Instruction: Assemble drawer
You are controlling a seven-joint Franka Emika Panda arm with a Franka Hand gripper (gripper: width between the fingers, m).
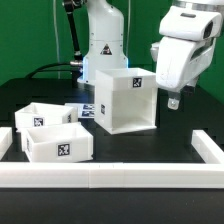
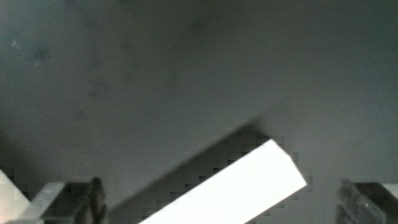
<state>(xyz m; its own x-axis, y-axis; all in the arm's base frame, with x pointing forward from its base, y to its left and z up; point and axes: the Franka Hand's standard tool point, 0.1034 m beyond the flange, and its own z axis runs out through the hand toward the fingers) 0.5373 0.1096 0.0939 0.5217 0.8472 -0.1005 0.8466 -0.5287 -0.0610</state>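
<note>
The large white hollow housing (image 1: 124,100) stands in the middle of the black table, its open side facing the camera. Two smaller white trays sit at the exterior view's left: one (image 1: 58,145) near the front, one (image 1: 38,115) behind it. All bear small black-and-white tags. My gripper (image 1: 172,100) hangs at the exterior view's right, just beside the housing and apart from it. In the wrist view its fingertips (image 2: 71,200) stand wide apart and empty, with a bright white part (image 2: 240,185) below between them.
A long low white rail (image 1: 110,175) runs along the table's front, with ends turning back at both sides (image 1: 207,147). The marker board (image 1: 85,108) lies flat behind the trays. The arm's base (image 1: 103,40) stands at the back.
</note>
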